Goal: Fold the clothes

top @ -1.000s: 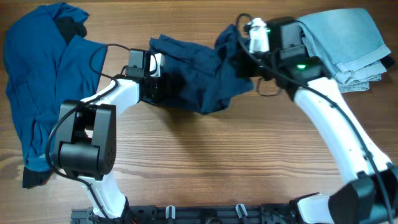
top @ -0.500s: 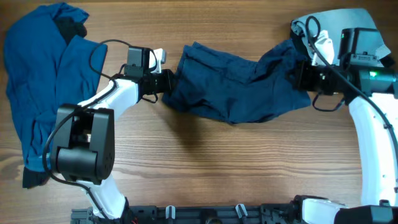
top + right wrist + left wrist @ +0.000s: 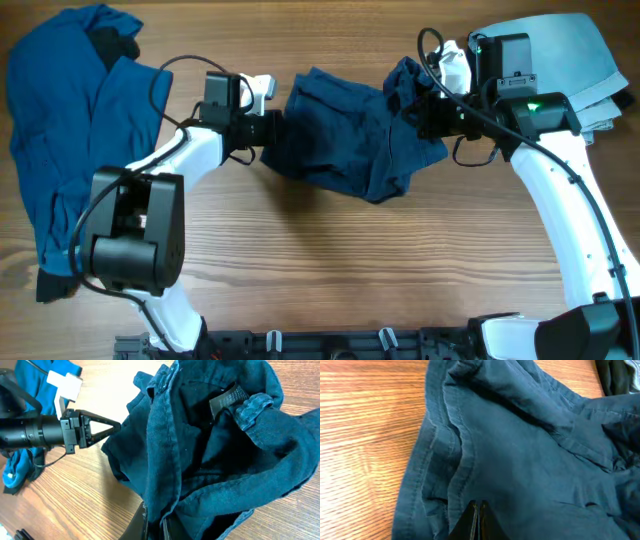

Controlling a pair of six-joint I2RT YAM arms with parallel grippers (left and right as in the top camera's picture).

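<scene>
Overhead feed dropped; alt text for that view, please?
A dark navy fabric garment sprawls on the wooden table: left gripper clamps its left edge, right gripper its bunched right end. A crumpled bright blue shirt lies far left, folded pale denim top right.

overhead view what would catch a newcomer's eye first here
A crumpled dark blue garment stretches across the middle of the wooden table, pinched at its left edge by the left fingers and bunched up at its right end in the right fingers. Next come the big bright blue cloth heap at the far left and the neatly folded light denim in the top right corner.
</scene>
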